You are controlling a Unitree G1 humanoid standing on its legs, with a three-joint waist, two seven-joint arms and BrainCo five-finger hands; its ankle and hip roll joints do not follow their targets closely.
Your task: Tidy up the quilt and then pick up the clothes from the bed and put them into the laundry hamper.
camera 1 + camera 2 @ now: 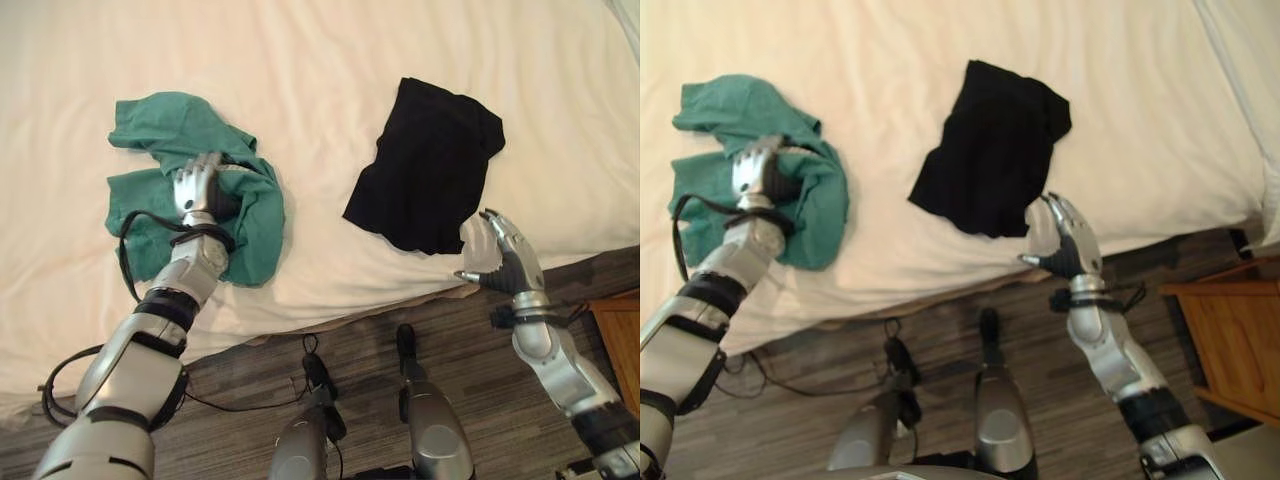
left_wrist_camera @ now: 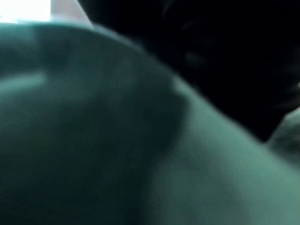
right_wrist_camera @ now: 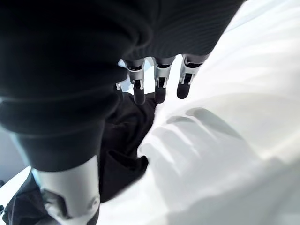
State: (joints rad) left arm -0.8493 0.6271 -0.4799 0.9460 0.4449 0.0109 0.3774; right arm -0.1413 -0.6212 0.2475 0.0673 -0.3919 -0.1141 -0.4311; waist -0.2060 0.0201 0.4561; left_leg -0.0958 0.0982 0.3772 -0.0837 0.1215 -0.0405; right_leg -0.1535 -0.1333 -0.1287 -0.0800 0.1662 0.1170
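Fingers, left: left hand [image 1: 197,187] pressed down into green garment [image 1: 150,215]; fingers sink into the folds, can't tell if curled or straight.
Fingers, right: right hand [image 1: 497,255] loosely spread, fingers [image 3: 159,86] nearly straight, thumb apart, nothing held.
Left arm pose: reaches forward over the bed edge, wrist on the cloth, hand near the garment's middle.
Right arm pose: raised at the bed's near edge, palm turned toward the black garment [image 1: 428,165], hand just beside its near corner, not touching it as far as shows.
Green garment: crumpled heap on the white quilt [image 1: 320,60], robot's left side, near the bed edge.
Black garment: lies flat, roughly folded, right of the green one, well apart from it.
Left wrist view: close green cloth [image 2: 93,140] with a dark area beyond; own fingers not made out.
Right wrist view: fingertips over the black garment's edge, white quilt beside.
Right eye view extra: wooden nightstand [image 1: 1230,335] on the floor [image 1: 940,420] at right of the bed.
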